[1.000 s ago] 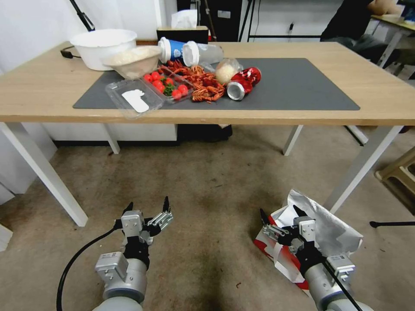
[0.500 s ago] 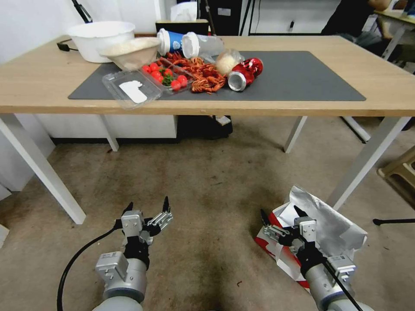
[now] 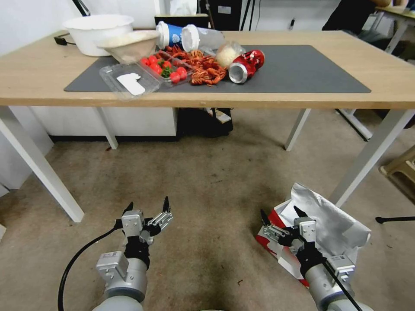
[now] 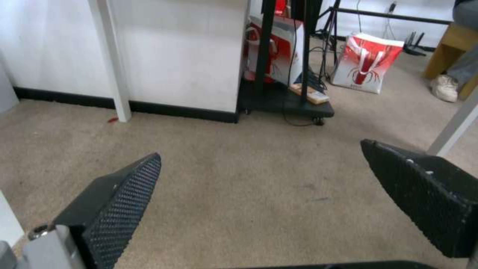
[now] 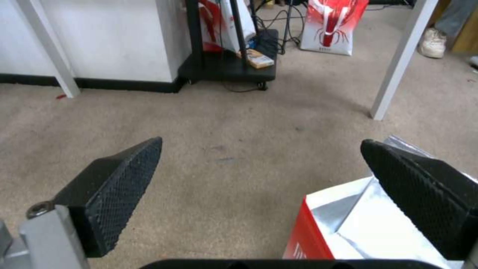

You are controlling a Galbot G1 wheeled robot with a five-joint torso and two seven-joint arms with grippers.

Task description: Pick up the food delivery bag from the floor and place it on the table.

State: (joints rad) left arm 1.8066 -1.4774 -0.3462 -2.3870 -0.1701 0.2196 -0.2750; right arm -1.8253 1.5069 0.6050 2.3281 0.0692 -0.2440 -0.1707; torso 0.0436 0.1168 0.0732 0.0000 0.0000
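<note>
Fingers of the right gripper [image 3: 280, 217] are spread wide with nothing between them, poised over the far-left corner of the food delivery bag [image 3: 328, 220]. In the right wrist view one fingertip [image 5: 398, 168] overlaps the bag's open, foil-lined mouth [image 5: 358, 224], while the other hangs over bare floor [image 5: 239, 149]; whether any finger touches the paper cannot be told. That bag stands on the carpet beside a white leg of the table [image 3: 367, 151], its silver lining gaping upward. Across from it, the left gripper [image 3: 147, 207] also has its fingers parted and empty, above open carpet well apart from the bag. On the table's dark grey mat [image 3: 302, 73] lies scattered food and a red can [image 3: 244, 67].
</note>
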